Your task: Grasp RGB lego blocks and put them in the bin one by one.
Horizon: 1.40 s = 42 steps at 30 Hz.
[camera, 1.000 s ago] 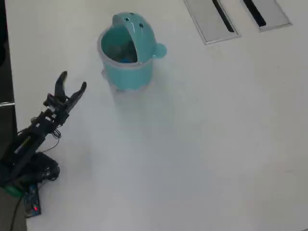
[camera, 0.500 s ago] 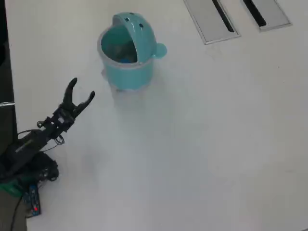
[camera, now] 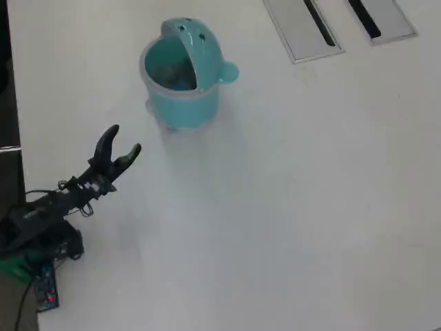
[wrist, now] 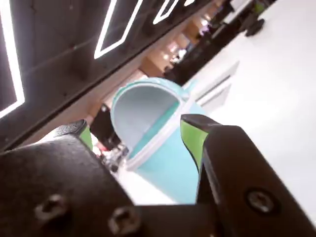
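Teal plastic, round and upright: that is the bin (camera: pixel 182 96) I see from overhead, near the top of the white surface (camera: pixel 289 207), with a domed hood carrying 2 dark dots and a small knob on its right side. Its mouth faces lower left, toward my arm. Something blue (camera: pixel 180 85) shows inside; I cannot tell more. My claw (camera: pixel 124 140) hangs well apart from the bin, jaws spread wide and holding nothing. In the wrist view the bin's (wrist: pixel 163 143) opening sits between both green-tipped jaws.
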Each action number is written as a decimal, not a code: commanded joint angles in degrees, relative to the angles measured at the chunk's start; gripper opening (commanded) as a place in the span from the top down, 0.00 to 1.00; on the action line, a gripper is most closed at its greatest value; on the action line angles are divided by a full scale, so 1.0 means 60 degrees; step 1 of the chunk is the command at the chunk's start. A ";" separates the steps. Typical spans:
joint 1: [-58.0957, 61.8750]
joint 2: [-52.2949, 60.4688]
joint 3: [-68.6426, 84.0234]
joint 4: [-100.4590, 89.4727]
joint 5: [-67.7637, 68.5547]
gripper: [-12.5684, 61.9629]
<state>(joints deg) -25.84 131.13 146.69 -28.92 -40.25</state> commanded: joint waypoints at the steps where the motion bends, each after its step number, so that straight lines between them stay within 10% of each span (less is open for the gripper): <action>1: 0.0190 0.0615 -0.0103 -0.1641 0.0762 0.39; 42: 0.1553 0.0601 0.5244 -0.4688 0.5186 0.39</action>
<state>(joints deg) -16.79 131.13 176.57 -47.64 -10.90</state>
